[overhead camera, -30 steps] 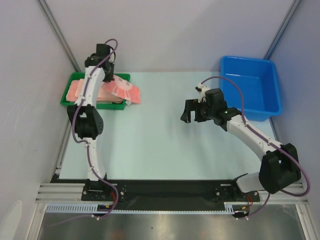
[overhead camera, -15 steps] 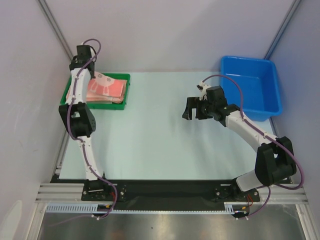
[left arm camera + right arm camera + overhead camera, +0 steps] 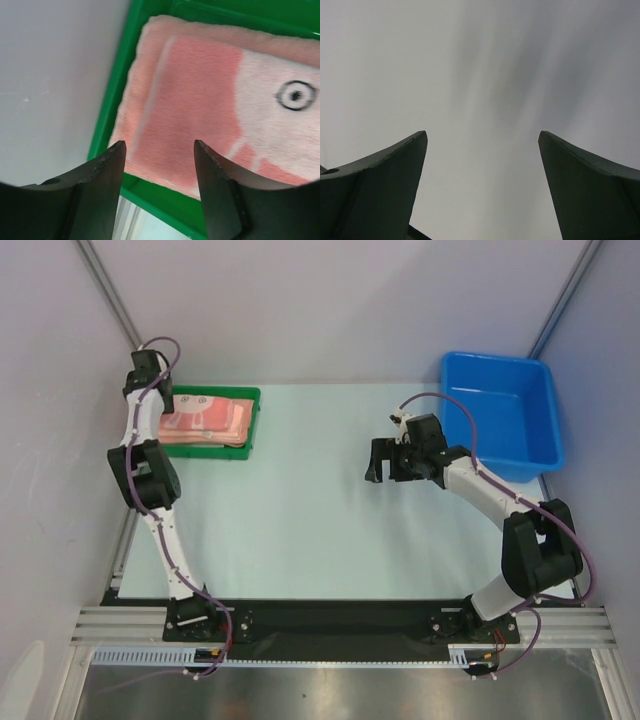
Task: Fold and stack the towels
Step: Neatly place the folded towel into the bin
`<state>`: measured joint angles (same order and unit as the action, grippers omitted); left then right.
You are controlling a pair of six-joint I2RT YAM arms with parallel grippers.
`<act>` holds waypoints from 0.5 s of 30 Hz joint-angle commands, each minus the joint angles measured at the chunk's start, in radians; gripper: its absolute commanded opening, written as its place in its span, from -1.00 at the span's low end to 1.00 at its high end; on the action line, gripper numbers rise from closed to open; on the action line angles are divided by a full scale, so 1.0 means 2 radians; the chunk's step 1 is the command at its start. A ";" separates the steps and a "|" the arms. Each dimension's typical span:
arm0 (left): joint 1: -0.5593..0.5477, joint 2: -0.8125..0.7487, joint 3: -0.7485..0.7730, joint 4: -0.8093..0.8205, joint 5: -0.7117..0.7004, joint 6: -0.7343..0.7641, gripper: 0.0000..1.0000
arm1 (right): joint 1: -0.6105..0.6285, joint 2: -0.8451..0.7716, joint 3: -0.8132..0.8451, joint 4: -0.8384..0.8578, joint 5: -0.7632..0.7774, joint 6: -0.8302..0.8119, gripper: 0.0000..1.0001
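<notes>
- The towels (image 3: 205, 420) lie as a folded salmon-pink stack inside a green tray (image 3: 252, 418) at the far left of the pale table (image 3: 320, 530); the stack fills most of the tray and its edges sit roughly square to the tray walls
- In the left wrist view the top towel (image 3: 200, 110) is salmon with a paler pink panel to the right; a small dark ring motif (image 3: 296, 95) with a dot in its centre sits on that panel; the towel's left edge runs just beside the tray's left wall (image 3: 114, 95)
- The left gripper (image 3: 150, 390) hangs over the tray's left end, close to the side wall of the enclosure; its fingers (image 3: 107, 165) are spread apart with nothing pinched between them, and the towel's near-left corner shows through the gap (image 3: 160, 145); whether the fingertips touch the cloth cannot be told
- The right gripper (image 3: 385, 465) hovers above the table right of centre, well apart from the tray; its jaws stand wide, and the right wrist view (image 3: 482, 137) shows only a blank grey surface between them
- A blue bin (image 3: 495, 360) stands at the far right of the table, just behind the right arm
</notes>
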<state>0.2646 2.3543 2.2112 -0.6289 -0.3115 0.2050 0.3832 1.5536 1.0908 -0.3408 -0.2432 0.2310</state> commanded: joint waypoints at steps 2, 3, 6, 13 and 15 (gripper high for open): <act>-0.065 -0.065 -0.019 0.010 -0.004 -0.017 0.27 | 0.009 -0.007 0.033 -0.002 0.023 0.000 0.99; -0.078 -0.076 -0.039 0.007 0.001 -0.025 0.29 | 0.012 -0.008 0.045 -0.007 0.036 0.007 0.99; -0.125 -0.132 -0.095 -0.003 0.044 -0.067 0.33 | 0.025 -0.027 0.077 -0.039 0.087 0.026 0.99; -0.226 -0.365 -0.314 0.111 0.321 -0.208 1.00 | 0.034 -0.111 0.137 -0.103 0.142 0.040 0.99; -0.255 -0.418 -0.382 0.131 0.310 -0.215 1.00 | 0.042 -0.157 0.123 -0.097 0.163 0.043 0.99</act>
<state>-0.2153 1.7290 1.5902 -0.5117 0.1177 -0.0994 0.4515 1.3773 1.3052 -0.4934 -0.0326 0.2970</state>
